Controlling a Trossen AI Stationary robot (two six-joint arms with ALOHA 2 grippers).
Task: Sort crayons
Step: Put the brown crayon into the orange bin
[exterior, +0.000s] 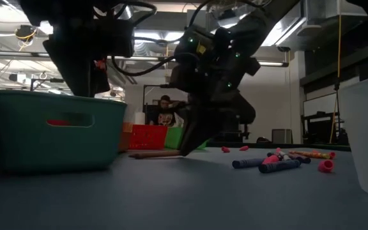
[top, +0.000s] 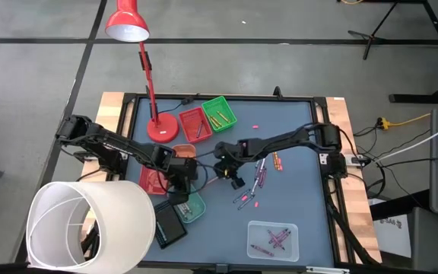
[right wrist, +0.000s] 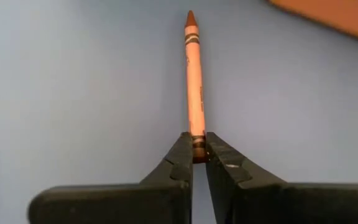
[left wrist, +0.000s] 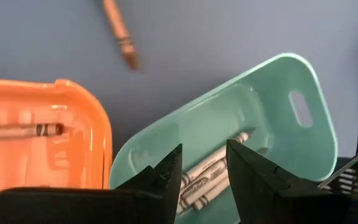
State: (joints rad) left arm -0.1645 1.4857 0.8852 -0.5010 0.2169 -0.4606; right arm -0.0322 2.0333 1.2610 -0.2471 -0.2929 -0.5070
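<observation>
My right gripper (right wrist: 197,155) is shut on a brown crayon (right wrist: 194,81) at the table's middle; both also show in the low view, gripper (exterior: 190,148) and crayon (exterior: 155,154). My left gripper (left wrist: 204,171) is open and empty above a teal tray (left wrist: 278,130) that holds several grey crayons (left wrist: 207,174). In the high view the left gripper (top: 181,176) is just left of the right gripper (top: 220,164). An orange tray (left wrist: 73,124) beside the teal one holds one crayon (left wrist: 23,131). My right gripper pinches the brown crayon's blunt end (right wrist: 197,140) between its two fingertips. The fingers slant down from the table's right side and lie along the crayon, whose tip (right wrist: 191,17) points away from them. The crayon lies about level at the table top (exterior: 147,154).
A red tray (top: 195,124) and a green tray (top: 219,113) stand at the back by a red lamp (top: 158,125). A clear tray (top: 274,238) with crayons is near the front. Loose crayons (top: 261,175) lie right of the middle. A white cylinder (top: 90,224) stands front left.
</observation>
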